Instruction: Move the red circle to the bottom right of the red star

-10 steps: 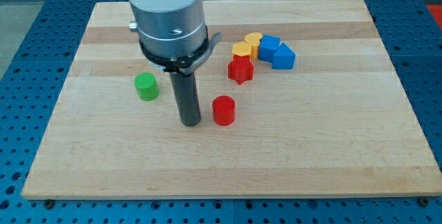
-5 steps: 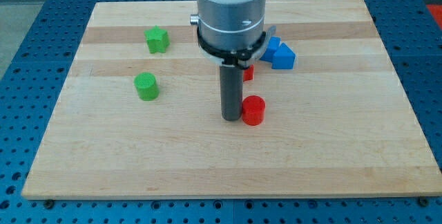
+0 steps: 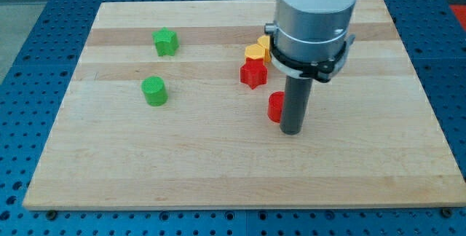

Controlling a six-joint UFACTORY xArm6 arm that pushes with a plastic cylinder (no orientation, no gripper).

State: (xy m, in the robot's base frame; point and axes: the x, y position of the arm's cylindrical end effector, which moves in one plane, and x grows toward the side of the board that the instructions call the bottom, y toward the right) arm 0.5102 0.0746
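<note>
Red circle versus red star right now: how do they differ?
The red circle is a round cylinder, half hidden behind my tip; the red star is pointed and fully visible. The circle stands alone, lower right of the star; the star touches the yellow blocks. Both are red.

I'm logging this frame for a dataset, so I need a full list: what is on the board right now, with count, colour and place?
Red circle: 1, red, centre-right of the board, partly hidden behind the rod.
Red star: 1, red, up and to the view's left of the red circle.
Yellow blocks: 2 visible, yellow, just above the red star, partly hidden by the arm; shapes unclear.
Green star: 1, green, upper left.
Green circle: 1, green, below the green star.
Wooden board: 1, light wood, on a blue perforated table.
My tip: 1, dark rod, at the red circle's right side.
</note>
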